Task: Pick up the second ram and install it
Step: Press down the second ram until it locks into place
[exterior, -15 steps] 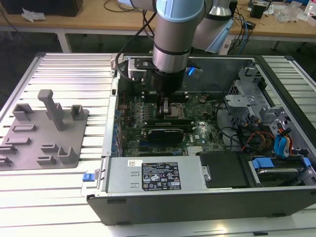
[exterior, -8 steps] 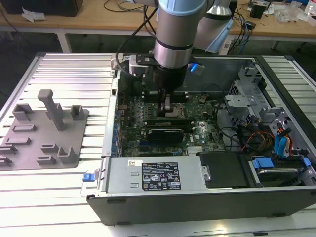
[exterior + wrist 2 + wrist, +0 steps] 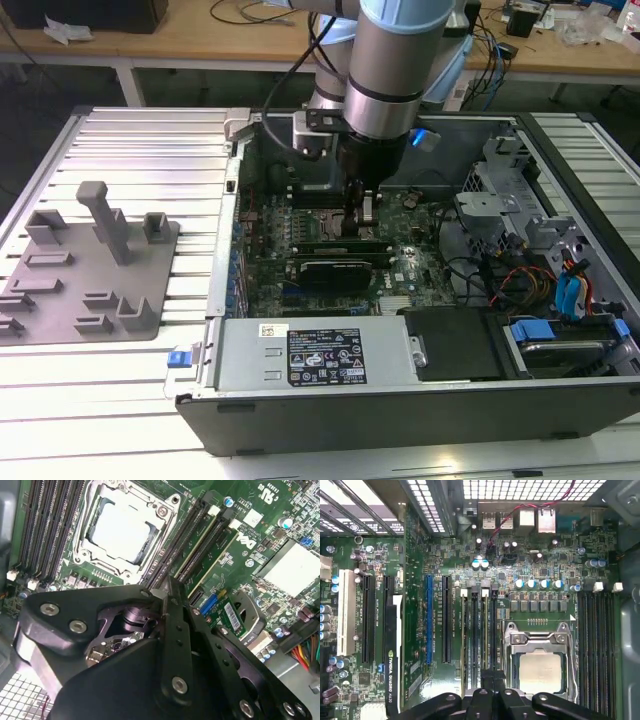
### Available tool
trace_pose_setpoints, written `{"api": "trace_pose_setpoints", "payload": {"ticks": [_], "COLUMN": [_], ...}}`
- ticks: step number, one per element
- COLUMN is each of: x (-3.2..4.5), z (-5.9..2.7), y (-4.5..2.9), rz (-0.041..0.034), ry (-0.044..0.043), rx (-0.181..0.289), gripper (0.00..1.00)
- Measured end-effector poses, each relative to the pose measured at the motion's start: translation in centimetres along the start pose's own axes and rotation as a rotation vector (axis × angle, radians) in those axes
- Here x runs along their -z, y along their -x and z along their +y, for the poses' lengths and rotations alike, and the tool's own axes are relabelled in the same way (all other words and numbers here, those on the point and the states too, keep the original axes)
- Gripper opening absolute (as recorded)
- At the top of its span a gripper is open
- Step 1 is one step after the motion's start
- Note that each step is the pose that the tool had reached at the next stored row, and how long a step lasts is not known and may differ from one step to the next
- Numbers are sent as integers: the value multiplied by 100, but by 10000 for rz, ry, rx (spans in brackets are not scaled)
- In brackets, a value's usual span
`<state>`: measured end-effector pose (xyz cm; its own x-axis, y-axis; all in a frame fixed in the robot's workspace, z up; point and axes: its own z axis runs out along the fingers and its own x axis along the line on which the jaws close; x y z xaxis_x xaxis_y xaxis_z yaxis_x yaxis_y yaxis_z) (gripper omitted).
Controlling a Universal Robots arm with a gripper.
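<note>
Item: open desktop computer case (image 3: 420,400) lying on its side on a ribbed metal desk (image 3: 130,150), motherboard (image 3: 300,250) exposed.

Arm: a Universal Robots arm (image 3: 385,70) reaches straight down into the case. The jaws (image 3: 357,215) hang low over the memory slots beside the CPU socket (image 3: 540,670). In both wrist views the black finger linkages meet at a narrow seam with the fingertips (image 3: 492,680) pressed close together; no board is pinched between them.

Second ram: a long dark stick (image 3: 345,243) lies along the slot bank directly under the jaws in the exterior view; its seating depth cannot be judged. In the first wrist view the slots (image 3: 477,630) run away from the fingertips, with white latches at their far ends.

Other contents: a black expansion card (image 3: 335,268) just beyond the ram, nearer the case's labelled power supply (image 3: 310,355); a second slot bank (image 3: 597,630) on the socket's other side; drive bays with blue tabs (image 3: 560,300) well apart from the jaws.

Outside the case: a grey plastic fixture tray (image 3: 85,270) with upright posts, well apart from the jaws, on the desk.
</note>
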<state>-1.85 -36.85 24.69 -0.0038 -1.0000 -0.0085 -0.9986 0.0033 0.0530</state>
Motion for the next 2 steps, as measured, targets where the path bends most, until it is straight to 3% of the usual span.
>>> {"api": "trace_pose_setpoints", "payload": {"ticks": [2], "x": [0], "z": [-1], "y": [0], "rz": [0], "ry": [0], "rx": [0], "gripper": [8]}}
